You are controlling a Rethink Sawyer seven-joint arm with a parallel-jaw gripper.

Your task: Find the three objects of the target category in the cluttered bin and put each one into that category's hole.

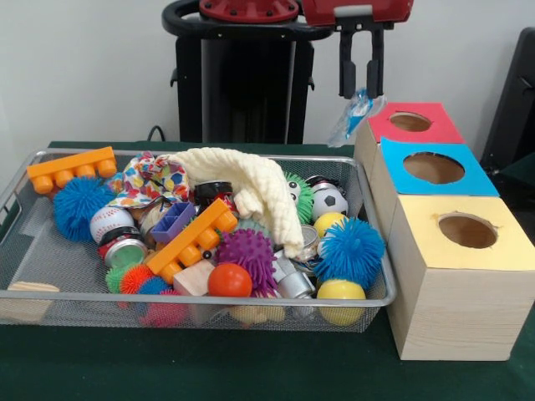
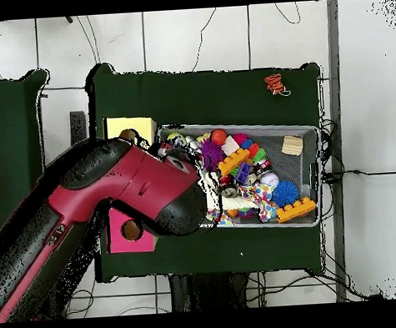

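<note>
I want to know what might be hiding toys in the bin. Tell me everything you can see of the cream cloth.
The cream cloth is soft, with a ribbed or waffle texture. It is crumpled and draped over the toy pile in the mesh bin, running from the patterned fabric down toward the purple spiky ball, covering toys beneath.

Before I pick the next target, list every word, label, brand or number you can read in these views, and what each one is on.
No readable text in either view.
Tins in the wire bin: any labels are too small to read.
Patterned cloth: coloured shapes only, no letters.
Clear packet in the gripper: blue marking, too blurred to read.
Red, blue and yellow box tops: plain colour, no writing.
</note>
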